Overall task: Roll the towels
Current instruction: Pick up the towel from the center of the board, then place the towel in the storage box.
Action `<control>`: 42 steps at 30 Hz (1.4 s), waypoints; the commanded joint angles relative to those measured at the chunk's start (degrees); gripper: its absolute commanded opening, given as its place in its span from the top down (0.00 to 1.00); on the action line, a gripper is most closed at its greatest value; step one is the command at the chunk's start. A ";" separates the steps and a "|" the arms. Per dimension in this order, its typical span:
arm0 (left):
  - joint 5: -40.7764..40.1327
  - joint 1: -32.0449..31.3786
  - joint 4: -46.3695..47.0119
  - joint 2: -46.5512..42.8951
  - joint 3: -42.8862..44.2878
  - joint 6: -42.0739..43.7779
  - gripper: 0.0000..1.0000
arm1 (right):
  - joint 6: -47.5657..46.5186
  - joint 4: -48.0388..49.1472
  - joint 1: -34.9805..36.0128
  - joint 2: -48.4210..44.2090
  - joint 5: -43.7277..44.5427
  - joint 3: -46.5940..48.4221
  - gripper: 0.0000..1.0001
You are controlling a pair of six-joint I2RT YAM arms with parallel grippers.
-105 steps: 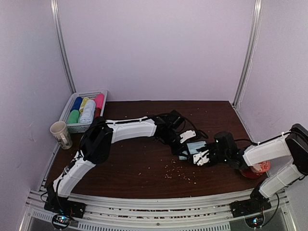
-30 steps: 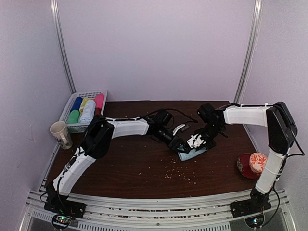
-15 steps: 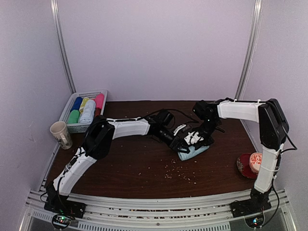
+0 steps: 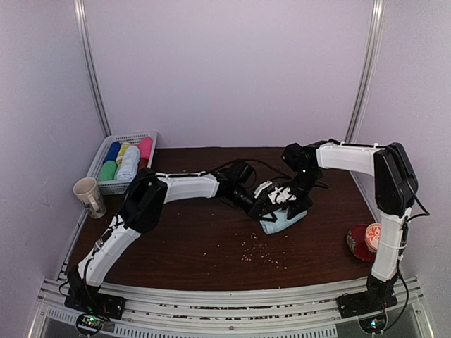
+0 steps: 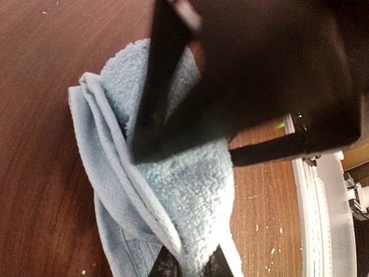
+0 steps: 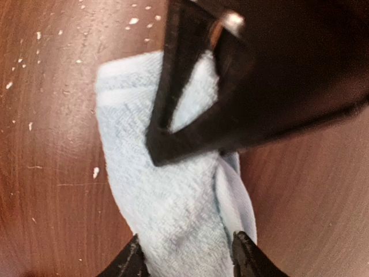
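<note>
One pale light-blue towel (image 4: 283, 220) lies bunched into a loose roll on the brown table, right of the middle. My left gripper (image 4: 266, 205) reaches it from the left. In the left wrist view its fingertips (image 5: 167, 268) pinch the towel (image 5: 173, 190) at the bottom edge, gripper (image 5: 190, 266) shut on cloth. My right gripper (image 4: 289, 200) comes down from the far side. In the right wrist view its fingers (image 6: 245, 258) stand either side of the rolled towel (image 6: 173, 196), gripper (image 6: 185, 261) half open. Each wrist view shows the other gripper's dark fingers across the towel. More rolled towels are in view in a basket.
A white basket (image 4: 99, 185) at the far left holds several coloured rolls and one pale roll (image 4: 129, 163). A beige cup (image 4: 89, 197) stands in front of it. A red plate (image 4: 356, 248) with a cup sits near the right edge. Crumbs (image 4: 262, 255) lie scattered in front of the towel.
My right arm has swung from the near right round to the far side and now reaches the towel from behind. The towel has been gathered into a thicker bundle. The left gripper has barely moved.
</note>
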 commanded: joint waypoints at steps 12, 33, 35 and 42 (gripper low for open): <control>-23.50 3.12 7.51 -27.18 -23.75 -2.27 1.00 | 20.06 3.10 -1.82 -26.60 0.78 -6.14 0.00; -44.57 33.32 -11.31 -53.88 -24.66 2.92 1.00 | 32.59 25.57 -2.22 -32.44 4.11 -21.56 0.00; -47.88 36.12 -13.21 -55.28 -24.61 3.96 1.00 | 33.17 26.36 -2.22 -32.46 4.26 -22.17 0.00; -60.17 42.84 -17.63 -58.40 -28.17 8.19 1.00 | 34.20 27.49 -2.22 -32.11 3.74 -23.21 0.00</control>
